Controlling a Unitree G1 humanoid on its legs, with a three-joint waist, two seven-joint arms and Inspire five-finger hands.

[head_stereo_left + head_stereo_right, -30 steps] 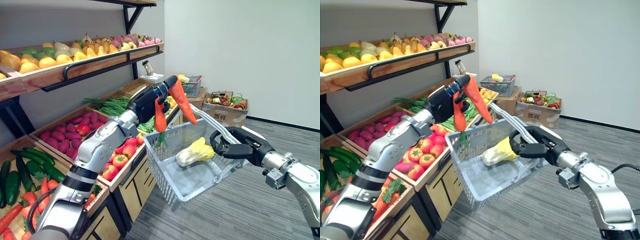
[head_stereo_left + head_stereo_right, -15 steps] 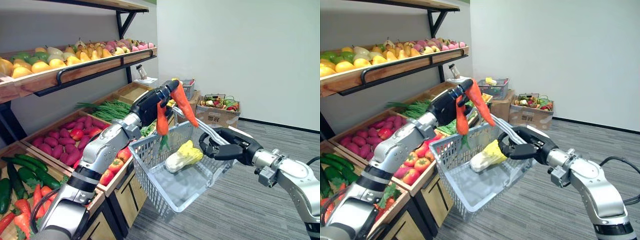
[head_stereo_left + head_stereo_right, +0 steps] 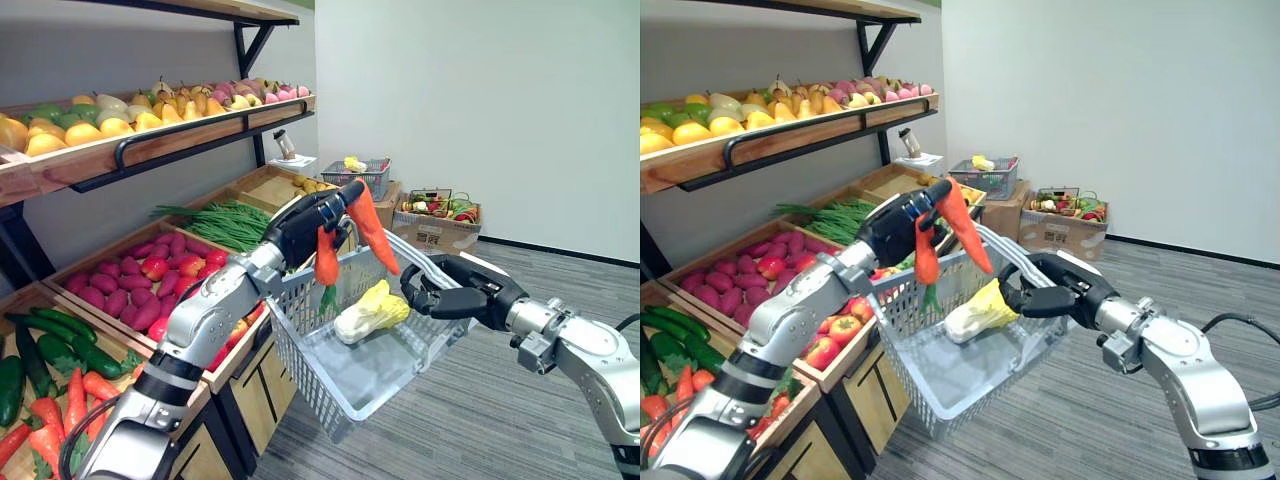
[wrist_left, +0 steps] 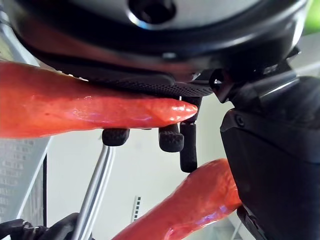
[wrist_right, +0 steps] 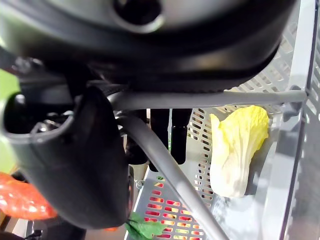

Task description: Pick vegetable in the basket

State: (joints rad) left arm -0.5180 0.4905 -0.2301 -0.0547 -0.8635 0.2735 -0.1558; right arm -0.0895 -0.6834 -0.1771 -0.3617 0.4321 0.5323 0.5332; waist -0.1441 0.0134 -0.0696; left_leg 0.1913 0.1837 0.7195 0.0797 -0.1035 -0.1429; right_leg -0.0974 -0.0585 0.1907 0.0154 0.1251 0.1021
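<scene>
**Left hand** (image 3: pixel 305 222): fingers (image 4: pixel 171 140) curled tight round two carrots (image 3: pixel 372 228), both held up over the basket (image 3: pixel 300 305). One carrot hanging almost straight down, its green top dipping inside the rim on the shelf side. The other slanting outward and down, toward the handle (image 3: pixel 412 252). Neither carrot lying in the basket.

**Right hand** (image 3: pixel 450 298): closed round the handle, fingers (image 5: pixel 175 135) wrapped over the grey bars. Basket hanging from this grip, tilted, clear of the floor (image 3: pixel 480 420) and just beside the front of the crates (image 3: pixel 100 245).

**Basket:** grey, with slotted walls. Cabbage (image 3: pixel 372 310) lying on its bottom, pale stalk end toward the shelf side, yellow leaves toward the right hand. Same cabbage in the right wrist view, resting against a slotted wall (image 5: pixel 280 75).

**Surroundings:**
- Upper shelf (image 3: pixel 200 135), loaded with fruit (image 3: pixel 100 128) in yellow, green and pink.
- Sloping crates below, holding long greens (image 3: pixel 225 222), red roots (image 3: pixel 125 295), tomatoes (image 3: pixel 835 335) and cucumbers (image 3: pixel 55 350).
- Cardboard box (image 3: pixel 430 232) of mixed produce on the floor by the far wall, well apart from both hands.
</scene>
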